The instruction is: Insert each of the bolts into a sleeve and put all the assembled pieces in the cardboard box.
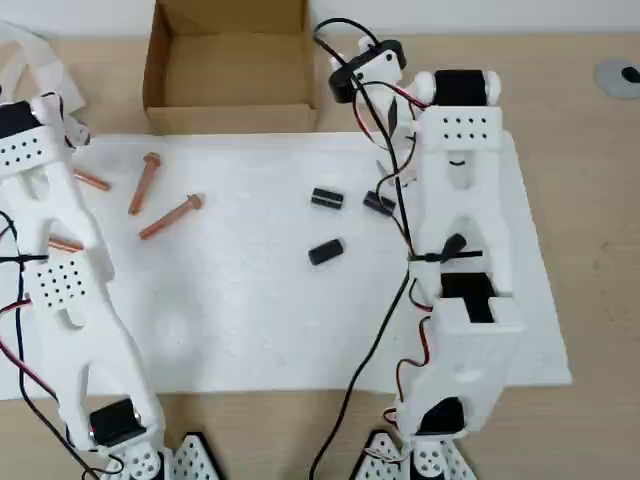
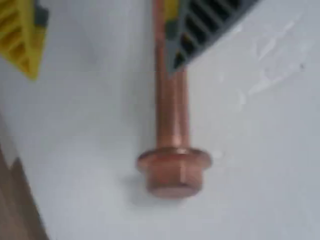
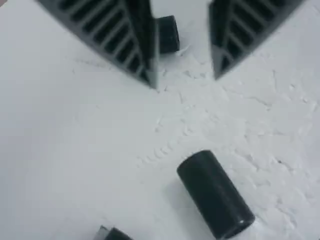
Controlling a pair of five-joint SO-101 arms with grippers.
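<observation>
High view looks down on a white foam mat (image 1: 250, 330) spread over the desk (image 1: 590, 220), with the cardboard box (image 1: 230, 118) standing open-topped at the mat's far edge. On the left part of the mat lie two loose copper bolts, a steep bolt (image 1: 145, 183) and a slanted bolt (image 1: 170, 217) just beside it, not touching. Two further bolts (image 1: 92, 181) poke out from under the left arm (image 1: 60, 270). Near the middle lie three black sleeves: one sleeve (image 1: 327, 198), a second sleeve (image 1: 326, 251) nearer the arm bases, and a third sleeve (image 1: 379, 204) partly behind a cable by the right arm (image 1: 460, 180). The bolts and sleeves lie well apart. In the left wrist view the left pincer (image 2: 102, 70) stands wide open low over the foam. Its yellow finger (image 2: 20, 35) is well off to one side and its dark ribbed finger (image 2: 200, 25) is right at the shaft of a flat-lying bolt (image 2: 172, 150); whether they touch I cannot tell. In the right wrist view the right pincer (image 3: 185, 80) is parted and holds nothing. A far sleeve (image 3: 167, 34) shows in the gap beyond its tips, and a near sleeve (image 3: 215, 195) lies on its side closer to the camera.
</observation>
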